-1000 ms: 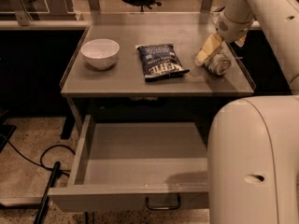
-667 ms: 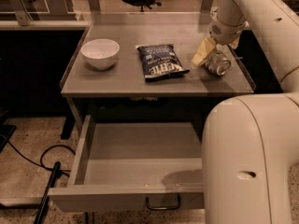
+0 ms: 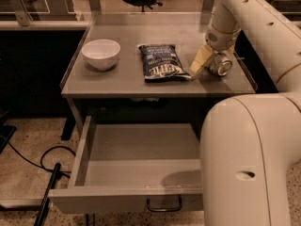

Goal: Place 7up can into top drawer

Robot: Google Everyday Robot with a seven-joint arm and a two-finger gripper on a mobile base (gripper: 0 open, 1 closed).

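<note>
The 7up can [image 3: 221, 65] lies on its side on the right part of the tabletop, its silver end facing me. My gripper [image 3: 207, 60] is right at the can; one pale finger [image 3: 201, 60] shows on the can's left side, reaching down to the table surface. The other finger is hidden behind the can. The top drawer [image 3: 136, 157] is pulled out below the table and is empty, with its dark bar handle [image 3: 163, 205] on the front panel.
A dark blue chip bag [image 3: 161, 62] lies flat in the table's middle, close to the gripper's left. A white bowl [image 3: 100, 54] stands at the left. My arm's large white body [image 3: 249, 159] covers the drawer's right part. A black cable [image 3: 44, 173] lies on the floor at left.
The arm's wrist has shifted slightly left and down over the can. The can, the bag and the bowl have stayed where they were.
</note>
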